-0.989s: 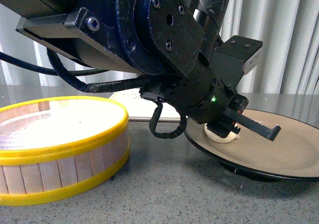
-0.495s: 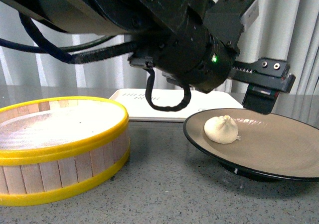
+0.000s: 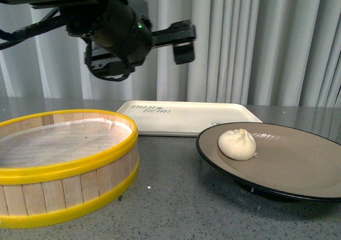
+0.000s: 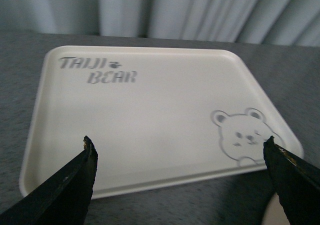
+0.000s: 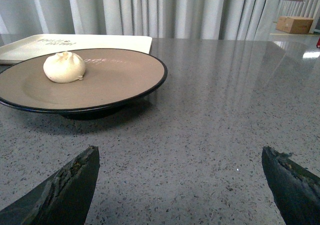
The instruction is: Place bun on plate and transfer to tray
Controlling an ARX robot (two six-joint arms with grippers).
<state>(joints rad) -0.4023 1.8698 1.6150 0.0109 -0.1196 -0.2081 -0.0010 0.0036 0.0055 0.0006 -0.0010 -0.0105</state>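
Observation:
The white pleated bun (image 3: 237,144) lies on the left part of the beige, black-rimmed plate (image 3: 298,182), free of any gripper. The cream tray (image 3: 186,116) lies behind the plate and is empty. My left gripper (image 3: 181,49) is open and empty, raised high above the tray's near edge. In the left wrist view the tray (image 4: 150,110) with its bear drawing fills the frame below the open left gripper (image 4: 180,147). In the right wrist view the bun (image 5: 64,67) sits on the plate (image 5: 125,85), and my right gripper (image 5: 180,155) is open and low over the table, short of the plate.
A round wooden steamer basket (image 3: 64,162) with yellow rims and a paper lining stands at the front left. Grey curtains hang behind the table. The tray's corner (image 5: 30,46) shows behind the plate, and a cardboard box (image 5: 296,24) sits far off.
My left gripper has let go of the bun on the plate, then risen and swung left and back to above the tray. The bun stays where it was set.

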